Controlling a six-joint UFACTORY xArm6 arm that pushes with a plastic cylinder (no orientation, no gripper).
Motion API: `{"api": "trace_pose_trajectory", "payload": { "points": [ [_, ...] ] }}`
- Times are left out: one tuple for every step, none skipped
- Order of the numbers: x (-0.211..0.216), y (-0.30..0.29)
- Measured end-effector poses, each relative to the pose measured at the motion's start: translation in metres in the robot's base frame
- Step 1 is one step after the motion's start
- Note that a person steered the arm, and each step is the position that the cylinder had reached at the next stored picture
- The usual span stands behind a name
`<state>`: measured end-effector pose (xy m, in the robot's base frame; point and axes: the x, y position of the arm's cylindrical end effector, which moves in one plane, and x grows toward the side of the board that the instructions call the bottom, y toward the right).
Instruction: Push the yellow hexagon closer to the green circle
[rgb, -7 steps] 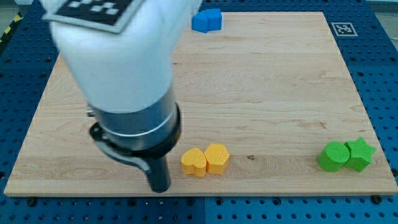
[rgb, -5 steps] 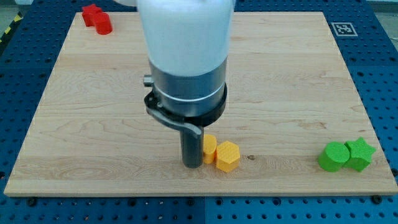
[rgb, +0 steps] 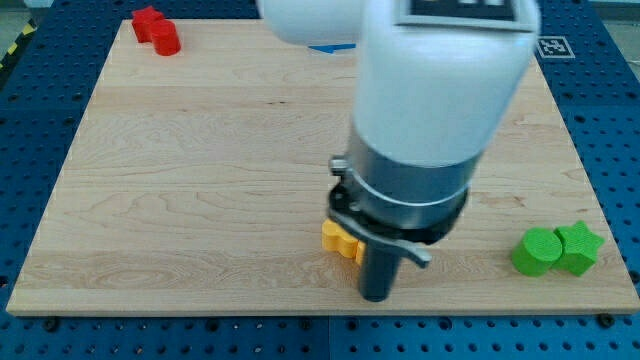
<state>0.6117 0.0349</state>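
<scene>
Yellow is being glimpsed only at eleven o'clock of my tip (rgb: 375, 296), the yellow hexagon hidden, no jaws being fitted; a push toward three o'clock, to the green circle (rgb: 537, 251), is being called for.

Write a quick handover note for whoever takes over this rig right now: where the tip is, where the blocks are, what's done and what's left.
My tip is down on the board near the view's bottom edge, just right of a yellow block whose shape the arm mostly hides.
The yellow hexagon cannot be told apart; it may be hidden.
The green circle sits far to the view's right, touching a green star.
Not done: yellow is not yet near the circle.
</scene>
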Motion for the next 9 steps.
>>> {"api": "trace_pose_trajectory", "payload": {
  "points": [
    [-0.013, -0.013],
    [-0.026, -0.013],
    [-0.024, -0.002],
    [-0.028, 0.027],
    [-0.05, 0.049],
    [-0.082, 0.049],
    [-0.106, 0.05],
    [-0.105, 0.076],
    [-0.069, 0.1]
  ]
}}
